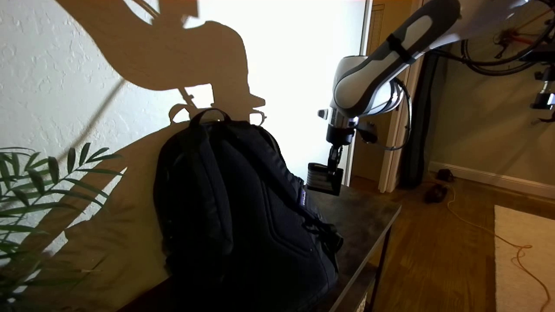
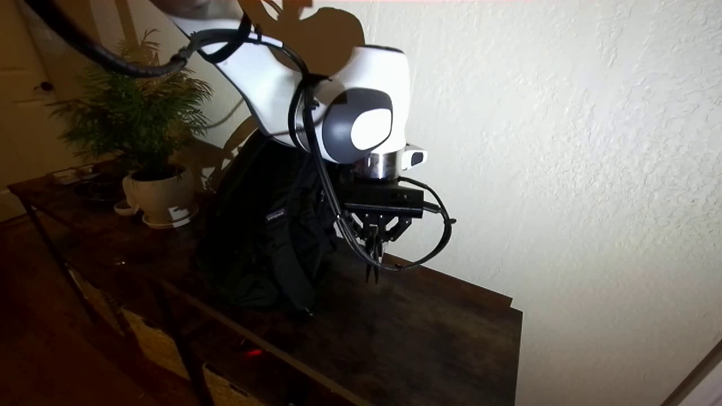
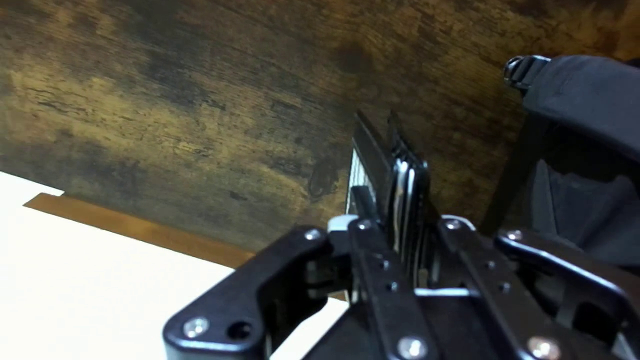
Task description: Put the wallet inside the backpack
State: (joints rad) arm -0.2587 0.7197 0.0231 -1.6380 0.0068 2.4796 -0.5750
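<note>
Tool [image 1: 333, 168] nearly closed, pinching flat rectangular wallet [image 1: 318, 177] | backpack [image 1: 247, 190]: rounded, black fabric | tabletop [image 3: 175, 115]: mottled wood-grain

1. A brown wood-grain bench [image 2: 417, 338] stands along a pale textured wall [image 2: 564, 141]
2. On the bench, in an exterior view, a leafy green plant [image 2: 135, 121] grows in a pale pot [image 2: 161, 197] set on a saucer [image 2: 169, 224], with a small dish [image 2: 125, 209] just beside
3. A door [image 2: 17, 129] with a dark knob [image 2: 45, 86] shows beyond the plant
4. An orange cord [image 1: 481, 228] runs over the wooden floor [image 1: 429, 260] and onto a pale rug [image 1: 518, 286]
5. Part of a bicycle [image 1: 498, 73] shows well above the floor
6. Near the baseboard [image 1: 485, 178] lie two dark objects [image 1: 435, 193], too dim to name
</note>
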